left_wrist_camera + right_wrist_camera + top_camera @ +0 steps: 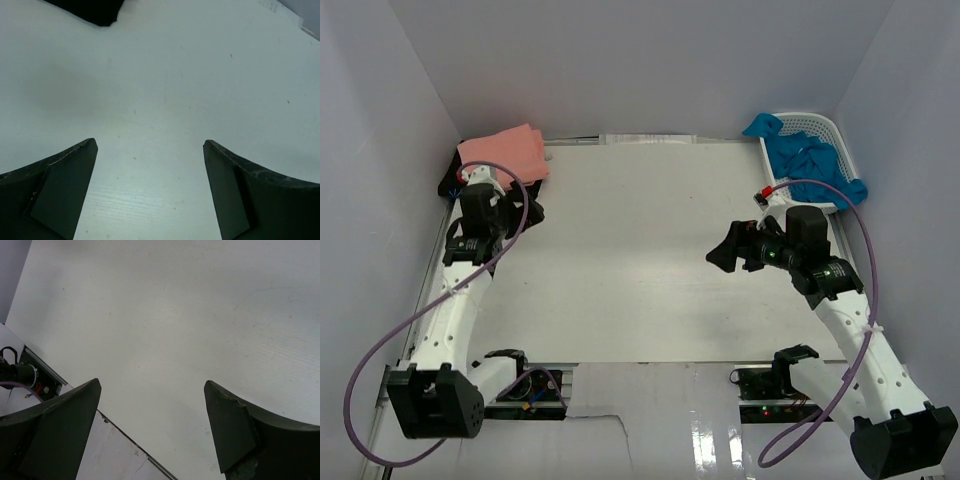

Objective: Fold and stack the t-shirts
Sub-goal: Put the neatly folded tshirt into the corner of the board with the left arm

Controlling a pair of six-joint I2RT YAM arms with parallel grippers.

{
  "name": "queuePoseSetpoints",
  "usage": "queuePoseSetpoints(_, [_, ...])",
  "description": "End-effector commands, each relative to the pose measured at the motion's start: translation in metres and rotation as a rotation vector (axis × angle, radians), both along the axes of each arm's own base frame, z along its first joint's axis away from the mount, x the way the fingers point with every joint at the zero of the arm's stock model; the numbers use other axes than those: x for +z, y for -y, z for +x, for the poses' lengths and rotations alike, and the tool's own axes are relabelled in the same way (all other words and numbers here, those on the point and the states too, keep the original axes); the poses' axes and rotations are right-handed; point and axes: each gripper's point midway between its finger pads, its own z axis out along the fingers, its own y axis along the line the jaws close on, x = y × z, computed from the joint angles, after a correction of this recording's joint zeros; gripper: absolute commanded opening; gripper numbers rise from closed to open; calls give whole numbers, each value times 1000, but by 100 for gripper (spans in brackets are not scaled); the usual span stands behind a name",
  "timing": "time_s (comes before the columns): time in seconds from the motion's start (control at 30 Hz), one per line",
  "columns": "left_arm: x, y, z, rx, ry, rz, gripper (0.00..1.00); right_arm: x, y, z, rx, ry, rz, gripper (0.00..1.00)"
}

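A folded salmon-coral t-shirt (505,152) lies at the table's far left corner, on top of a black t-shirt (447,184) whose edge shows beneath it. Bright blue t-shirts (808,160) are heaped in the basket at the far right. My left gripper (512,207) hovers just in front of the salmon stack, open and with nothing in it. In the left wrist view, the left gripper (149,141) frames bare table, with a black cloth corner (95,11) at the top. My right gripper (724,250) is open over the table right of centre, pointing left. In the right wrist view, the right gripper (152,382) holds nothing.
A white lattice basket (836,135) stands at the far right corner. White walls close in the table on three sides. The table's near edge (125,440) and a circuit board (30,377) show in the right wrist view. Purple cables loop beside both arms.
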Motion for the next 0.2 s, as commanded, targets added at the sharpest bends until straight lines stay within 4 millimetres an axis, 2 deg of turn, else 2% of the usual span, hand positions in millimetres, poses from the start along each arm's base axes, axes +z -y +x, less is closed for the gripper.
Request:
queuePoseSetpoints(0.0, [30, 33, -20, -159, 141, -45, 98, 17, 14, 13, -74, 97, -46, 90])
queuePoseSetpoints(0.03, [37, 36, -27, -176, 170, -42, 98, 19, 15, 13, -79, 106, -48, 90])
queuePoseSetpoints(0.07, [32, 38, -32, -190, 165, -41, 98, 20, 16, 13, -80, 119, -51, 90])
queuePoseSetpoints(0.17, [36, 47, -42, -249, 200, -54, 98, 27, 19, 16, -100, 147, -57, 90])
